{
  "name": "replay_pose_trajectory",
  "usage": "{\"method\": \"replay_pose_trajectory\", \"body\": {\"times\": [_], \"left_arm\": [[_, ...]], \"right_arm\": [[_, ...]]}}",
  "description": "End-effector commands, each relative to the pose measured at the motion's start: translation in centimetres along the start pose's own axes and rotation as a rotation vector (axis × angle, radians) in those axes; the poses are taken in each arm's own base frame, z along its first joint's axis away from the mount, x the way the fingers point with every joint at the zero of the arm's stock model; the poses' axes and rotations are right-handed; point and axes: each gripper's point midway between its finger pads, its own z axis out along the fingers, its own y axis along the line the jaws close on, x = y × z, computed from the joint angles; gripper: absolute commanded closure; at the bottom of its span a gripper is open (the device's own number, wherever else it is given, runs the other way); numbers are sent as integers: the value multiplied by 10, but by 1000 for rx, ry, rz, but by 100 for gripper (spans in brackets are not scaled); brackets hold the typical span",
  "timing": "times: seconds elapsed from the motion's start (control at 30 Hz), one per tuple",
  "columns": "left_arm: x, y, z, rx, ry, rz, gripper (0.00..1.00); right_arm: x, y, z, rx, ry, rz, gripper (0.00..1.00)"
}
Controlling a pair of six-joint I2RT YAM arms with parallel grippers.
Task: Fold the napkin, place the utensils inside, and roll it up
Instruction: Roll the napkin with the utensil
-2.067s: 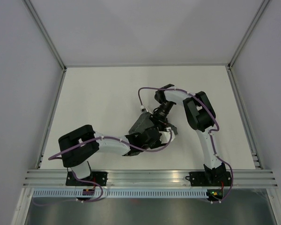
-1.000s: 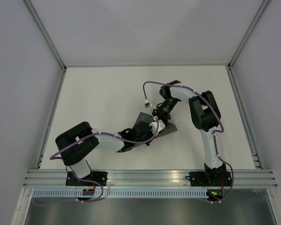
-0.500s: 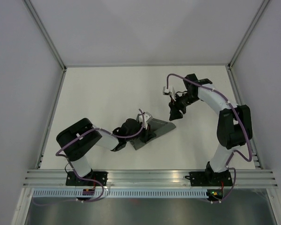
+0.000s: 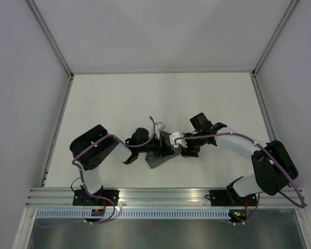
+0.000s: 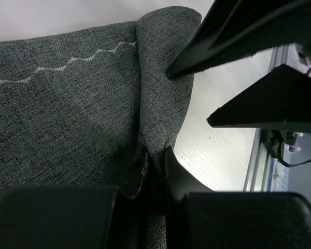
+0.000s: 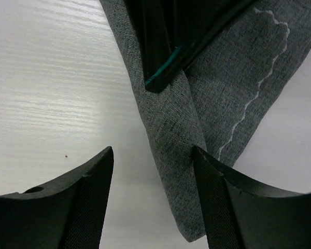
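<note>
The dark grey napkin [image 4: 156,157] lies bunched on the white table near its middle. My left gripper [image 4: 165,147] is shut on a raised fold of the napkin [image 5: 67,104], the cloth pinched between its fingertips [image 5: 172,167]. My right gripper [image 4: 182,147] sits just to the right of it, open. In the right wrist view a narrow fold of the napkin [image 6: 168,129] runs between the spread right fingers [image 6: 88,176], close to the right-hand one. The left gripper's black finger [image 6: 166,46] crosses the cloth above. No utensils show in any view.
An aluminium rail [image 4: 166,196] runs along the table's near edge and shows again in the left wrist view [image 5: 259,155]. White walls with metal posts [image 4: 56,49] close the table on three sides. Both arms' elbows flank the napkin.
My right arm moved a little and rose slightly beside the napkin, its jaws now wider. The left gripper closed on the cloth.
</note>
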Motion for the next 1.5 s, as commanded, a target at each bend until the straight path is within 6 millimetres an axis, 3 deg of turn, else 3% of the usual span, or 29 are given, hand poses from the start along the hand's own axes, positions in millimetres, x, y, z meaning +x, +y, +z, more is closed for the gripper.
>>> {"method": "replay_pose_trajectory", "body": {"times": [0.0,0.23,0.4,0.53,0.57,0.63,0.77,0.8,0.87,1.0,1.07,1.27,1.33,1.37,1.47], "left_arm": [[96,23,-27,-87,307,-237,98],[103,26,-29,-59,347,-293,98],[103,26,-30,-36,358,-314,98],[99,23,-32,-12,353,-319,98],[94,21,-31,-4,343,-306,98],[89,22,-32,-17,334,-297,93],[63,20,-29,-35,282,-218,77],[45,17,-25,-37,239,-180,70],[31,18,-24,-59,218,-140,65],[-24,16,-21,-136,99,-37,57],[-52,18,-28,-207,8,6,55],[-117,33,-72,-446,-231,37,48],[-124,36,-88,-512,-267,46,48],[-143,32,-106,-559,-354,66,47],[-158,31,-141,-643,-495,88,46]], "right_arm": [[-13,-18,4,132,-7,-182,32],[-12,-8,24,178,27,-254,31],[-16,-6,27,198,20,-270,35],[-8,-3,33,170,50,-264,54],[-6,-2,35,159,60,-259,64],[-1,0,38,132,77,-248,74],[11,15,41,12,141,-188,88],[9,11,43,-3,154,-179,91],[17,19,42,-55,194,-141,95],[23,25,46,-131,237,-78,100],[24,34,45,-185,231,-36,100],[27,39,50,-261,212,52,99],[29,37,52,-283,208,79,99],[30,40,52,-304,208,97,100],[37,39,57,-351,225,147,100]]}}
